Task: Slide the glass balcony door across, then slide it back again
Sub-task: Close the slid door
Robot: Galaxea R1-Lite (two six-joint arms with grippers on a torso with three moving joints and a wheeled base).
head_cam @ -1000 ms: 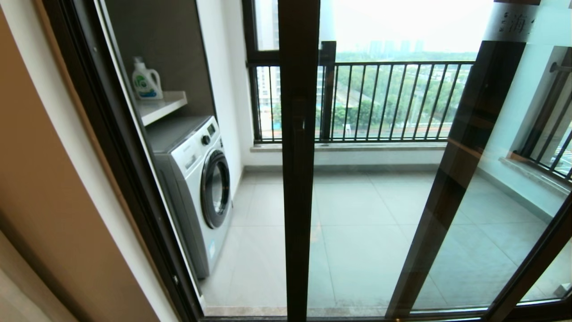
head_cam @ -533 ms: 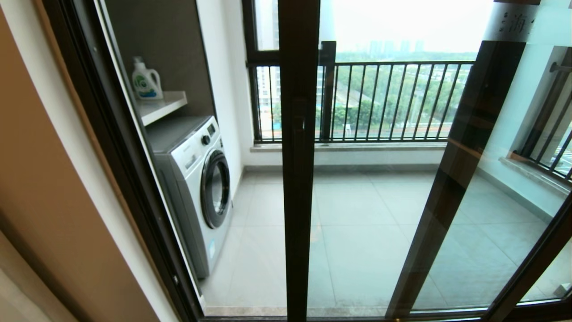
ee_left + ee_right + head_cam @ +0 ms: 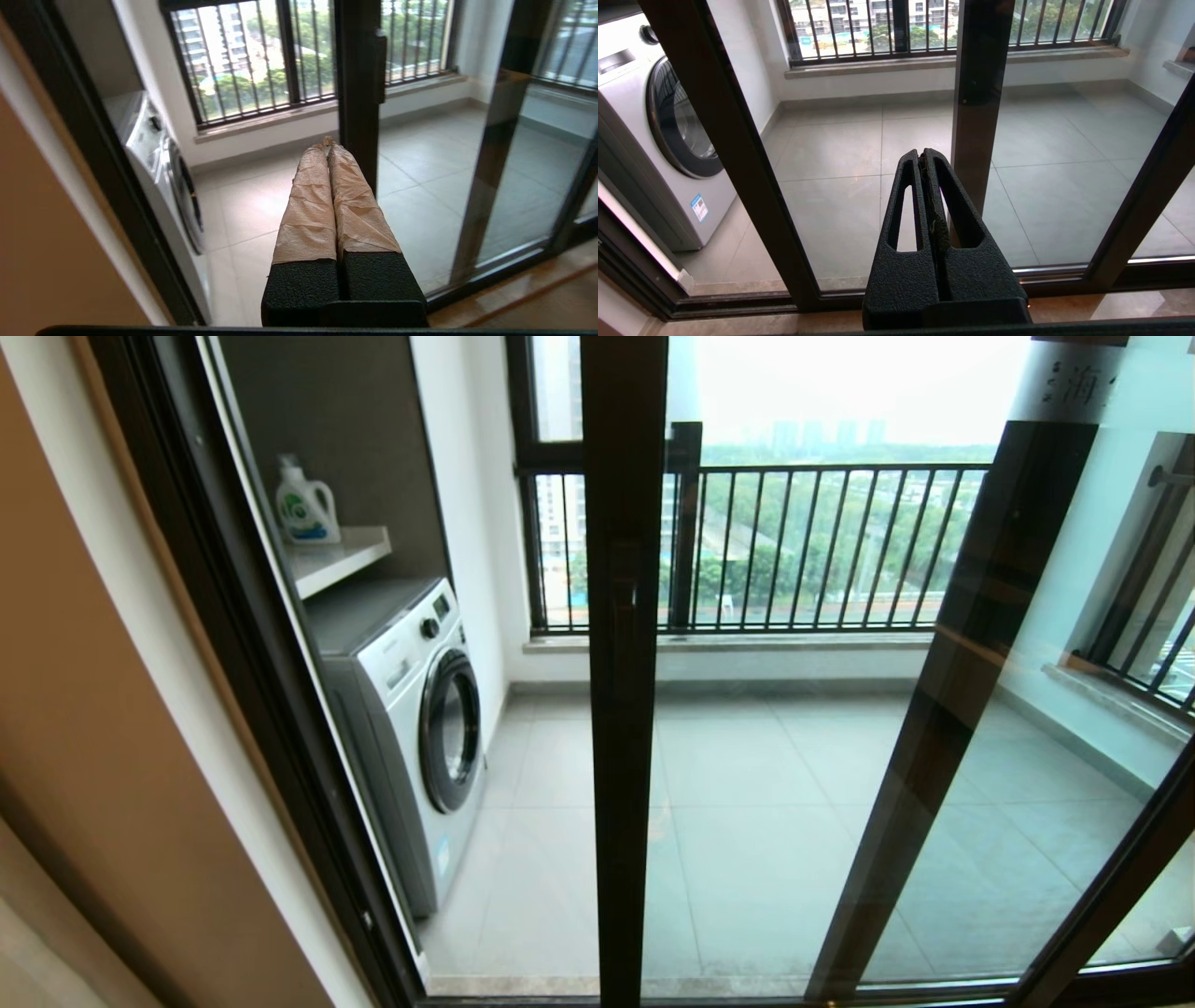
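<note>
While unchanged since earlier: glass balcony door [image 3: 624, 709]; both end effectors pressed closed.

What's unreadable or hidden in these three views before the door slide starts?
- Frosted strip on the glass balcony door, head view: characters too faint to read clearly.
- Neither arm shows in the head view; only the wrist views show the left gripper and right gripper, both shut.
- Detergent bottle label, head view: too small to read.
- Washing machine, right wrist view: partly hidden by the door frame.
</note>
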